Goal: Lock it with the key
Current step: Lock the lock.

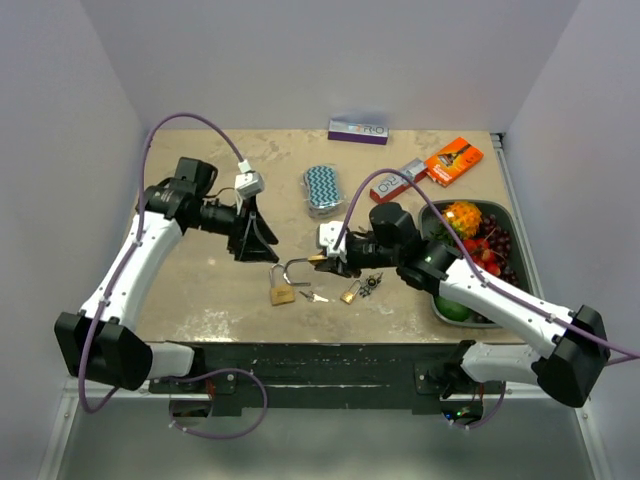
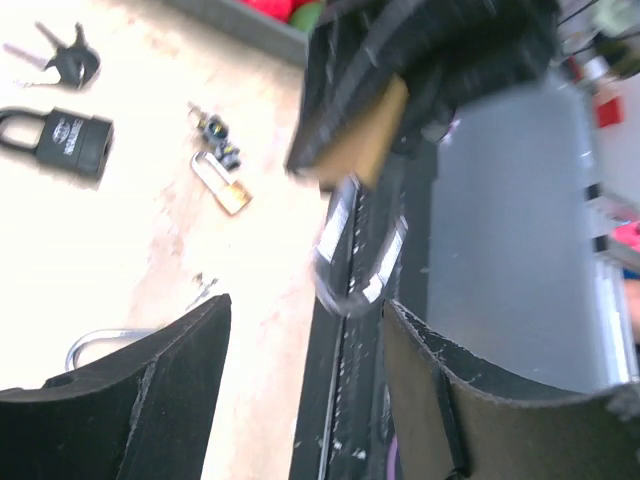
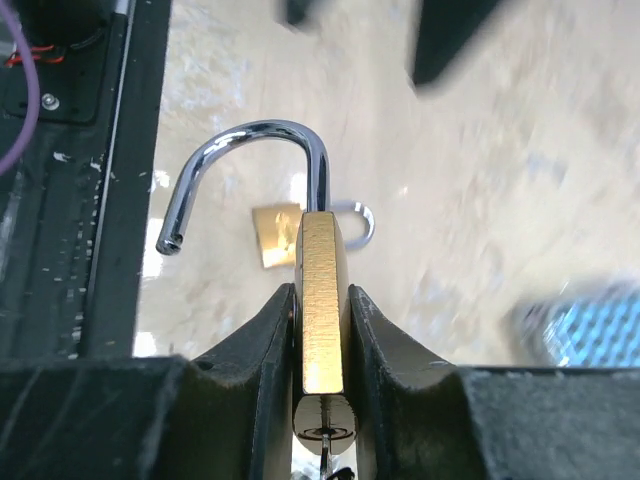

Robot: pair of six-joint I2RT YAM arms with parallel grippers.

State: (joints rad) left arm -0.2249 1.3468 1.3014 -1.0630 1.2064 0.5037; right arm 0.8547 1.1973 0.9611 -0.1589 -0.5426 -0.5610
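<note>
Judging progress: task not done.

The desk carries everything. The fruit tray on its right side is not involved.

The right pincer is clamped on the flat sides of a brass padlock. It holds the lock off the desk, near centre, not far from the near edge. The left pincer has its fingers apart w/ nothing between them. It hangs left of the brass padlock, apart from it.

Done, as judged: lock is up in a firm grip & presented. Left to do: the shackle stands swung open w/ its free end out of the body, so it needs pressing home. After that, the key needs turning or pulling out.

Views compared:
- **Top view:** layout only. A second padlock lies on the desk near the held one, loose keys just beside it, a small padlock further right. Cannot tell from here whether a key is inserted.
- **Right wrist view:** shows the grip edge-on & the keyhole end. What looks like a key stem sits in it, but it is cut off by the frame edge, so not certain.
- **Left wrist view:** blurred, yet shows a black padlock on the desk that the top view does not show, prob. hidden under the right arm.
</note>
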